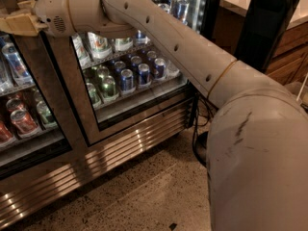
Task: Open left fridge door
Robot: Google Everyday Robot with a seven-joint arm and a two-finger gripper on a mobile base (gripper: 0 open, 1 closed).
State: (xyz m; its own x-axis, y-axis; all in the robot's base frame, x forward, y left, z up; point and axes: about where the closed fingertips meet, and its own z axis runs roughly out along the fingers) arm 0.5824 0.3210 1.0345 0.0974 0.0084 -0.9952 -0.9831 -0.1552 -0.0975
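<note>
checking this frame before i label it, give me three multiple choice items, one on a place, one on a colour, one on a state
1. Where is the gripper?
A. upper left, in front of the left fridge door
B. down at the floor
C. over the counter on the right

2. What colour are the bottom-left cans behind that door?
A. red
B. yellow
C. black

3. How does the left fridge door stand?
A. swung wide open
B. shut
C. taken off

Answers: 1 A, the arm reaches up-left and ends there. 2 A, red shows through the glass. 3 B, its frame lies in line with the twin door.
</note>
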